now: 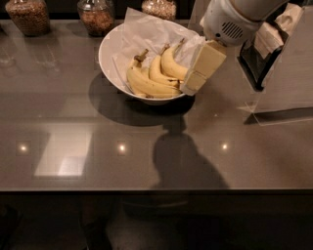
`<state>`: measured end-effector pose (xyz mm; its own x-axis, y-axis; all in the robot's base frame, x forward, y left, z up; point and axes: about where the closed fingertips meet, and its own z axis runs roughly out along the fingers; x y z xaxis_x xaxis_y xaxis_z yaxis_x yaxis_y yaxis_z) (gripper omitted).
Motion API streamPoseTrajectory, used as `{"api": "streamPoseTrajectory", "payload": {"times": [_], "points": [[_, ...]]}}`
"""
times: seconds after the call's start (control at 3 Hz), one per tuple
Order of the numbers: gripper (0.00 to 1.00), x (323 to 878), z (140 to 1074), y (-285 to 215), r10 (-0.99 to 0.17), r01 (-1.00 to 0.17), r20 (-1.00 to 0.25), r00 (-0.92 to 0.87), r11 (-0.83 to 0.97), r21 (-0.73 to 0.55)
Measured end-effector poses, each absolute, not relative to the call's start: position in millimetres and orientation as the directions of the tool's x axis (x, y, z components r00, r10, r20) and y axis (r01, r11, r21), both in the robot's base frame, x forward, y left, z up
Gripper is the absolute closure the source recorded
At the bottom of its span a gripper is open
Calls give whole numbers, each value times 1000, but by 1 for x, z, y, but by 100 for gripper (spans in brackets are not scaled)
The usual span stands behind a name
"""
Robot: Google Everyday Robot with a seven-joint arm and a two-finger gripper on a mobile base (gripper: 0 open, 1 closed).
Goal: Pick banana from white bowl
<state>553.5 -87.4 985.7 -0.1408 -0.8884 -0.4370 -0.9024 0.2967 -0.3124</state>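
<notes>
The white bowl [110, 53] sits at the back middle of the dark table, lined with crumpled white paper. Three bananas lie in it. The plump, strongly curved banana [170, 63] with the slim pale stem is the rightmost one. My gripper [222, 88] comes in from the upper right and is open and empty. Its cream finger [203, 68] reaches down over the bowl's right rim, its tip right beside that banana. A black-framed holder [257, 58] stands to the right, outside the bowl.
The longest banana [146, 85] with a dark stem stub and a slimmer banana [155, 72] lie left of the plump one. Glass jars [27, 14] [95, 14] [159, 7] stand along the back edge. A clear stand [283, 105] is on the right.
</notes>
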Motion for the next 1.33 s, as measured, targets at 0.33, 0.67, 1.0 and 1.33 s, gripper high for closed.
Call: {"api": "streamPoseTrajectory", "payload": {"times": [0.33, 0.67, 1.0, 1.33], "points": [[0, 594, 978, -85, -854, -865, -477, -205, 387, -321], [16, 628, 968, -80, -813, -835, -527, -249, 456, -309], [33, 653, 959, -71, -779, -821, -567, -268, 493, -288], [54, 668, 945, -63, -753, -822, -593, -285, 510, -253]]}}
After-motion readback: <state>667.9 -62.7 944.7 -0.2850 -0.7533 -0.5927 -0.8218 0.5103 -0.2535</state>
